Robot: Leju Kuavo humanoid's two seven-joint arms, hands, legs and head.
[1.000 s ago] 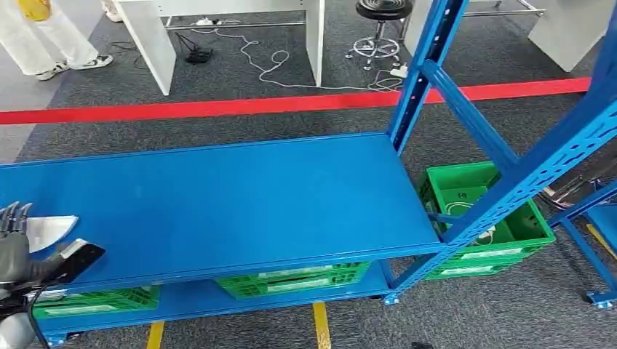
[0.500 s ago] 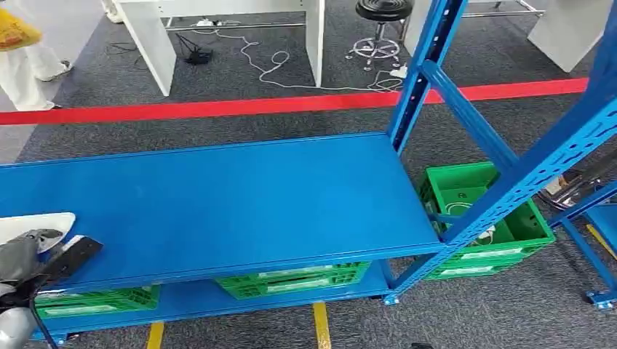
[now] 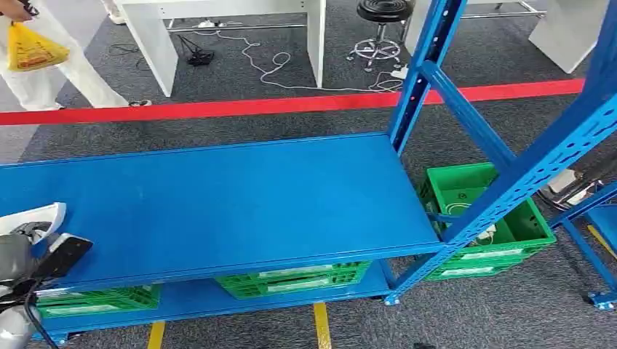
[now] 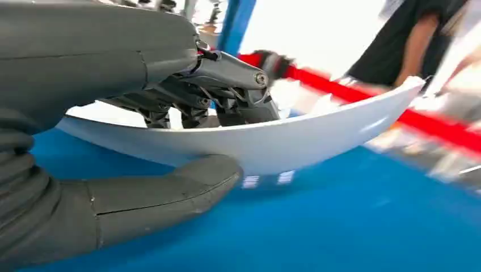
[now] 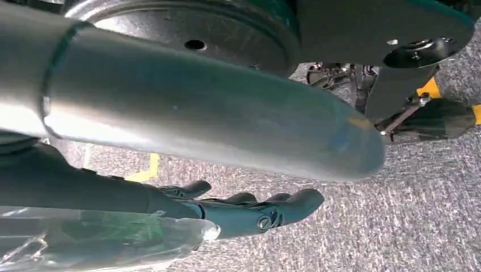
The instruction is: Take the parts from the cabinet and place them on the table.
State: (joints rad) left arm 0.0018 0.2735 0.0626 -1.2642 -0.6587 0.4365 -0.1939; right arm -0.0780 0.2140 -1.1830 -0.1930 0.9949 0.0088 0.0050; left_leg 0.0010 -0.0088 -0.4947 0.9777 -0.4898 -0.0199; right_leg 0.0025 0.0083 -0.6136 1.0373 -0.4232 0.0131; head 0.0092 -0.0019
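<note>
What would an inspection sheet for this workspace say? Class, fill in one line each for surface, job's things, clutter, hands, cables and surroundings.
Surface: blue shelf top, bare apart from the part at its left end.
Job's things: white curved part, gripped by the left hand between thumb and fingers, just above the shelf.
Clutter: green crates on the lower shelf; another green crate on the floor to the right.
Hands: left hand holds the part; right hand hangs over the carpet, holding nothing, fingers stretched out.
Cables: white cable looped on the carpet past the red line.
Surroundings: white desk, black stool, a person with a yellow bag.
</note>
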